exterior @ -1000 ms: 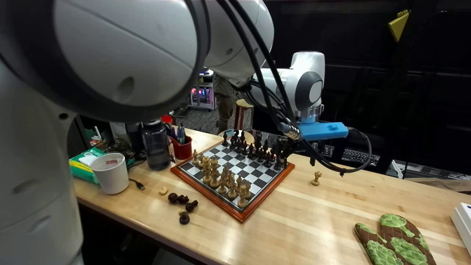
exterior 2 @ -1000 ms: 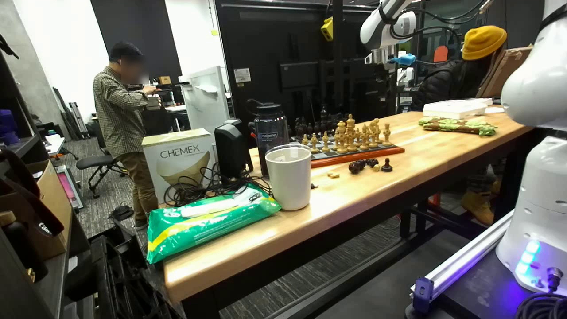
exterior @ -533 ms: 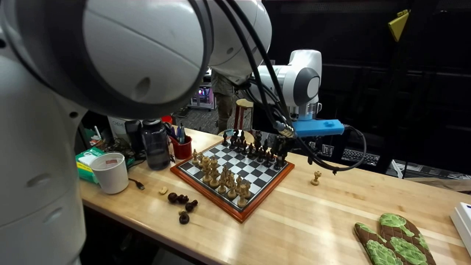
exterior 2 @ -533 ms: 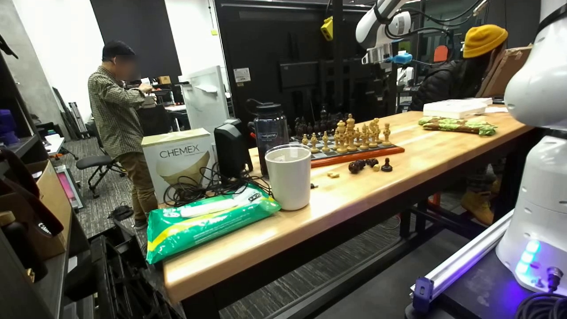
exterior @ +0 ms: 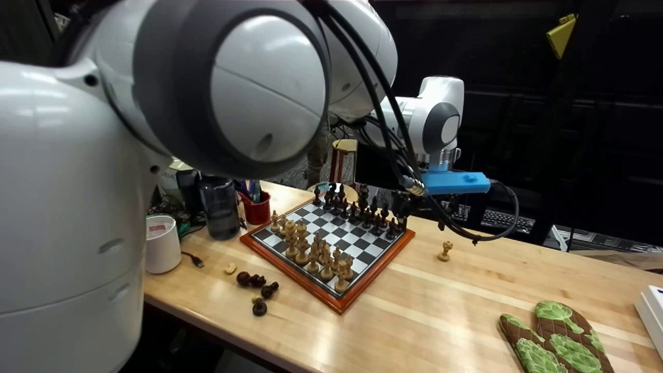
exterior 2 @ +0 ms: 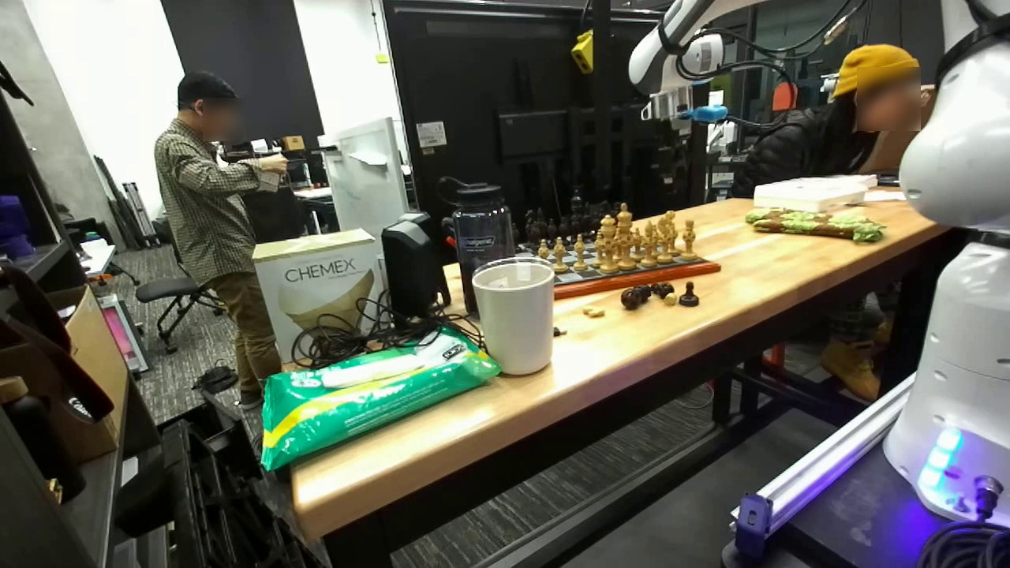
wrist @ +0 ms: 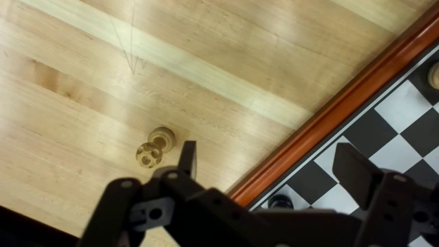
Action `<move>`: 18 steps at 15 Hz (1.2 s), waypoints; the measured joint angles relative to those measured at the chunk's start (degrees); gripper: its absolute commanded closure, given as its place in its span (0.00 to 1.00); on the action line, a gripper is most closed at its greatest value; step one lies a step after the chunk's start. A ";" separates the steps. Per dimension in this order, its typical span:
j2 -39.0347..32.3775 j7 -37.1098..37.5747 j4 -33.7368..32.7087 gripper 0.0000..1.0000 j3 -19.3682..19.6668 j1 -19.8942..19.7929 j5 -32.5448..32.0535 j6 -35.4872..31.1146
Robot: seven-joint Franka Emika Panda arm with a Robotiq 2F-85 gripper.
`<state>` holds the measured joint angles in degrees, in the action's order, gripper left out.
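Since half a second ago the arm (exterior: 269, 88) has swung, in an exterior view, nearer the board (exterior: 371, 273) and now hides part of the cup (exterior: 162, 248); the things on the table (exterior: 424, 321) lie as they did.

The gripper (wrist: 269, 157) hangs above the board's side edge, at its dark end. Its fingers (wrist: 188, 154) are spread wide, with nothing held; in the wrist view one shows over bare table, the other over the board's squares.

The loose piece (wrist: 155, 146), pale, stands upright on the table outside that edge of the board, near it but apart. In the wrist view it shows just beside one finger; how far below, I cannot tell.

On the board, dark pieces (exterior: 353, 212) stand along one end and pale pieces (exterior: 290, 246) along the opposite end. Off the pale end, fallen pieces (exterior: 267, 291) lie on the table, mostly dark, with a dark pawn (exterior 2: 689, 296) upright near them. The pen holder (exterior: 257, 211) is just beside the board's corner at that end, the bottle (exterior: 220, 212) near it. A mitt (exterior: 575, 347) lies well apart from the board, on the loose piece's side.
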<state>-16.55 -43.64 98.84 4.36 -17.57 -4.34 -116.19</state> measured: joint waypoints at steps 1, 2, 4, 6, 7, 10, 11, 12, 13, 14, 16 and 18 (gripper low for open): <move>-1.32 -0.08 -1.43 0.00 0.09 -0.02 0.21 0.01; -2.71 -0.18 -2.89 0.00 0.19 -0.06 0.46 0.02; -5.27 -0.58 -5.55 0.00 0.41 -0.17 1.00 0.02; -7.67 -0.99 -8.13 0.00 0.47 -0.45 1.32 -0.02; -8.73 -1.15 -9.32 0.00 0.49 -0.59 1.32 -0.03; -11.37 -1.81 -12.47 0.00 0.52 -1.02 1.32 -0.03; -12.16 -2.05 -13.46 0.00 0.52 -1.19 1.32 -0.02; -12.94 -2.23 -14.39 0.00 0.52 -1.42 1.32 -0.02; -13.65 -2.41 -15.28 0.00 0.52 -1.66 1.35 -0.02; -14.40 -2.77 -16.17 0.00 0.52 -1.97 1.53 -0.02; -15.77 -3.49 -17.83 0.00 0.50 -2.62 2.01 -0.01; -17.06 -4.41 -19.42 0.00 0.44 -3.27 2.73 0.00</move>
<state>-33.61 -48.05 79.42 4.80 -20.84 -1.61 -116.19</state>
